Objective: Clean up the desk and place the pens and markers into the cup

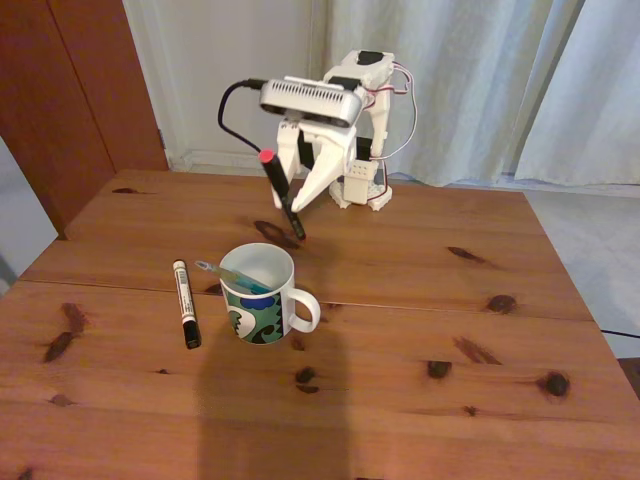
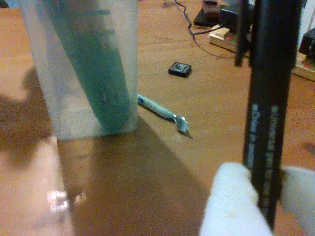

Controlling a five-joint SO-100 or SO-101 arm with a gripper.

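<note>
At the back of the desk (image 1: 400,300), my gripper (image 1: 296,203) is shut on the thin black pen (image 1: 281,194). The pen is tilted, with its red end up and its lower end well above the wood behind the cup. In the wrist view the black pen (image 2: 269,98) stands upright between my white fingers (image 2: 231,196), with the gripper (image 2: 268,199) shut on it. The white cup (image 1: 258,295) with the green and blue swirl stands mid-desk with the teal pen (image 1: 226,275) leaning inside it. A white marker (image 1: 185,302) with a black cap lies left of the cup.
The wrist view shows a translucent container (image 2: 83,69) with something teal inside, a pale teal razor or brush lying on the wood, a small black square (image 2: 179,69), and cables (image 2: 197,29) farther back. A cupboard and curtains stand behind the desk.
</note>
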